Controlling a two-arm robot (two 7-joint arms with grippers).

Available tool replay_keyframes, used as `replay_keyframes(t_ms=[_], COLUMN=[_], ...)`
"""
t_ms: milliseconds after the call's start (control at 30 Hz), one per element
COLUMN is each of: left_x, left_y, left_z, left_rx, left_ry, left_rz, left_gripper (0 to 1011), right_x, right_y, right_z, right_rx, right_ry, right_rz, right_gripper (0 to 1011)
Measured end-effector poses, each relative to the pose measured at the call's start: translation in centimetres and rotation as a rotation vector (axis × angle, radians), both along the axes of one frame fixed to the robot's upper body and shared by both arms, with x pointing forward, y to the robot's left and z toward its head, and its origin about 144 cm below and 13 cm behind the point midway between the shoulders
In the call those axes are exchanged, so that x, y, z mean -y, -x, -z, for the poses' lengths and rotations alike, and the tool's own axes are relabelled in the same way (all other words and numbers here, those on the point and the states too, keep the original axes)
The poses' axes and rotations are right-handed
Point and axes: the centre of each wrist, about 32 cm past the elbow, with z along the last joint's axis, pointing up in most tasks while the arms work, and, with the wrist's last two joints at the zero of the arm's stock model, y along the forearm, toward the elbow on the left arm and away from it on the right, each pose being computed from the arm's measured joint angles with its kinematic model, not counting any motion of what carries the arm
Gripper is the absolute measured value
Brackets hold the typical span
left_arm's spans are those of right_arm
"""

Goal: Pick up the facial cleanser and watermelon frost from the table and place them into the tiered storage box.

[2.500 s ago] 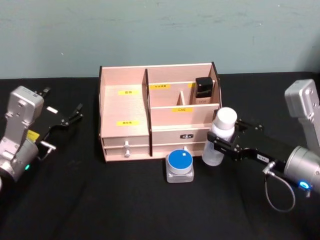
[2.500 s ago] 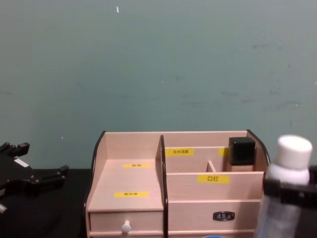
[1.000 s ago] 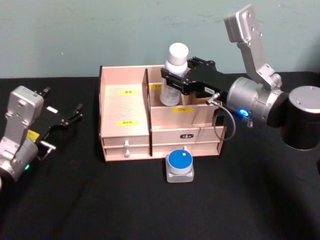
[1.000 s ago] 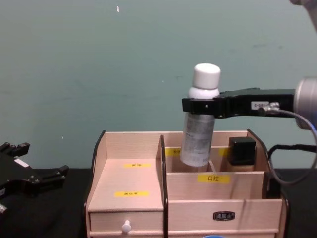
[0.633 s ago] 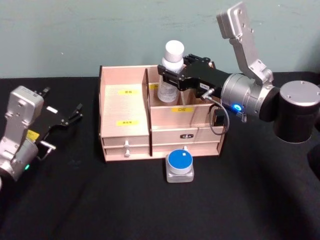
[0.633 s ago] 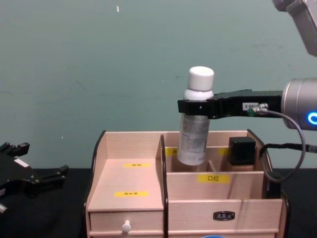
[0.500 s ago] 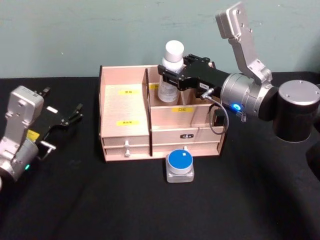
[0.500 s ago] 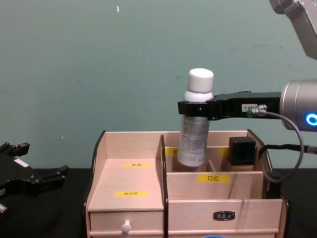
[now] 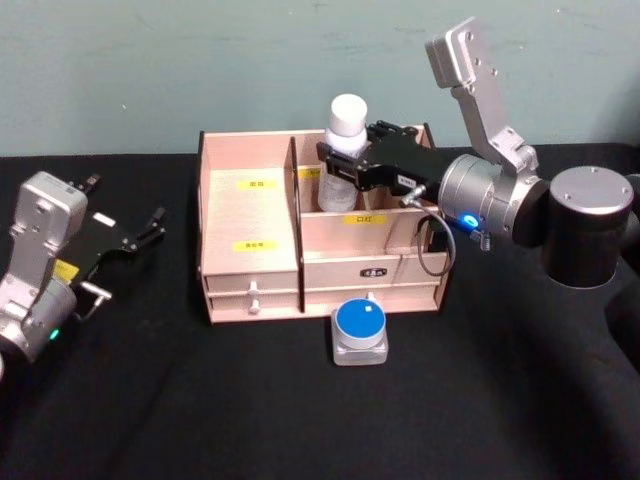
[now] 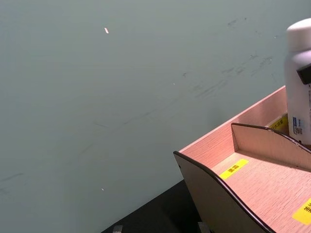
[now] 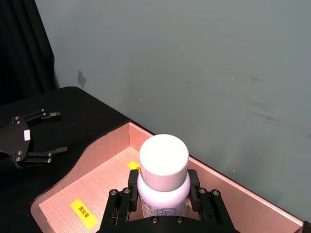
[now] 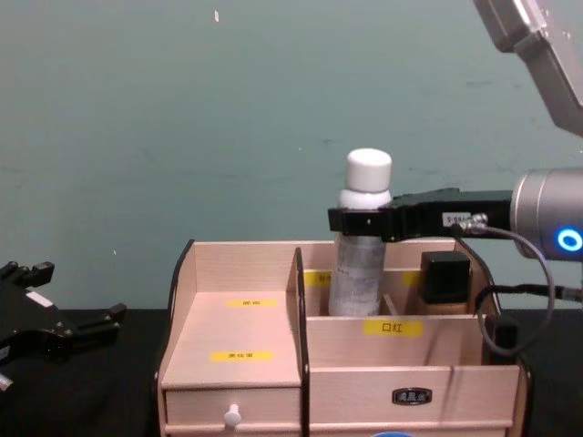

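My right gripper [image 9: 345, 166] is shut on the facial cleanser [image 9: 344, 140], a clear bottle with a white cap. It holds the bottle upright just below the cap, over the tiered storage box [image 9: 250, 215]. In the chest view the facial cleanser [image 12: 361, 259] has its lower end down in the rear compartment, behind the labelled divider. The right wrist view looks down on the cap [image 11: 163, 156] between the fingers [image 11: 200, 201]. The watermelon frost [image 9: 359, 332], a square jar with a blue lid, stands on the table before the box. At far left, my left gripper [image 9: 150, 228] rests open.
A black-capped item [image 12: 444, 278] stands in the box's rear right compartment, close beside the bottle. Two small drawers [image 9: 252, 292] face the front. The black cloth around the box is bare on both sides; a teal wall stands behind.
The right gripper has carried the bottle from beside the box up over it and lowered it, so its base now sits inside the rear compartment. The left arm has not moved.
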Motion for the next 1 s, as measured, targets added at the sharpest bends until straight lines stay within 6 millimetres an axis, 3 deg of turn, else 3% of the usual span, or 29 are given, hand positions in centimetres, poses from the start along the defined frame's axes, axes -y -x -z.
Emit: replay_keyframes(t_ms=[1000], left_x=[0.0], left_y=[0.0], left_z=[0.0], left_rx=[0.000], left_ry=[0.000], left_rz=[0.000], left_gripper=[1001], right_x=[-0.6], right_y=[-0.3], right_z=[2.0], right_rx=[-0.052], right_ry=[0.039], right_rz=[-0.004], right_gripper=[594])
